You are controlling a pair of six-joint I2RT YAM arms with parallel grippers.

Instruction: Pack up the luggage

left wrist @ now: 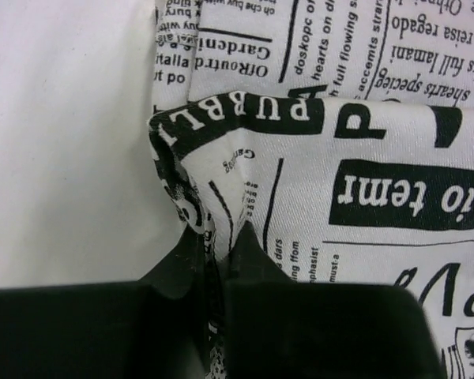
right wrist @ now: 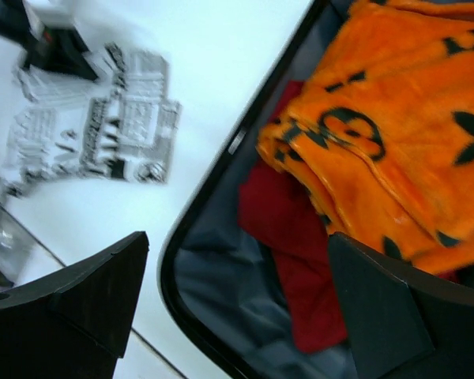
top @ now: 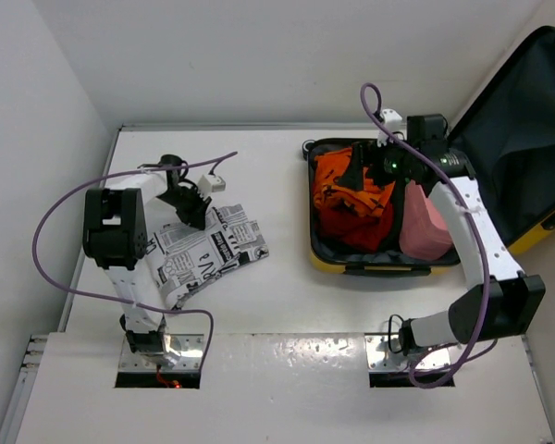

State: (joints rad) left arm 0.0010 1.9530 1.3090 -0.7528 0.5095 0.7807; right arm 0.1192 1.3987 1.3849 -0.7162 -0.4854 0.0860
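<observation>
We look down on a white table (top: 277, 310) with two robot arms bolted at its near edge. The left arm (top: 120, 236) rises from its base, folds at the elbow and reaches forward and to the right. Its wrist tips down so the left gripper (top: 192, 208) meets the far edge of a newspaper-print cloth (top: 217, 254) lying rumpled on the table. In the left wrist view, its black fingers (left wrist: 253, 264) are pinched together on a folded edge of that cloth, and the fabric bunches up between them and hides their tips.

The right arm (top: 472, 240) stretches away from its base and leans left over the luggage — a yellow hard-shell suitcase (top: 444, 269) lying open on the right side of the table, well apart from the cloth. The right gripper (top: 359, 176) hangs above the suitcase's left half, jaws spread wide with nothing between them. Below it lies an orange fabric (top: 338, 190) with black motifs, resting on a red fabric (top: 338, 227). A pink fabric (top: 425, 227) fills the right half, partly hidden behind the arm.

The lid (top: 527, 120) stands raised at the right, showing dark grey lining — the picture's edge cuts it off. The right wrist view is blurred.
</observation>
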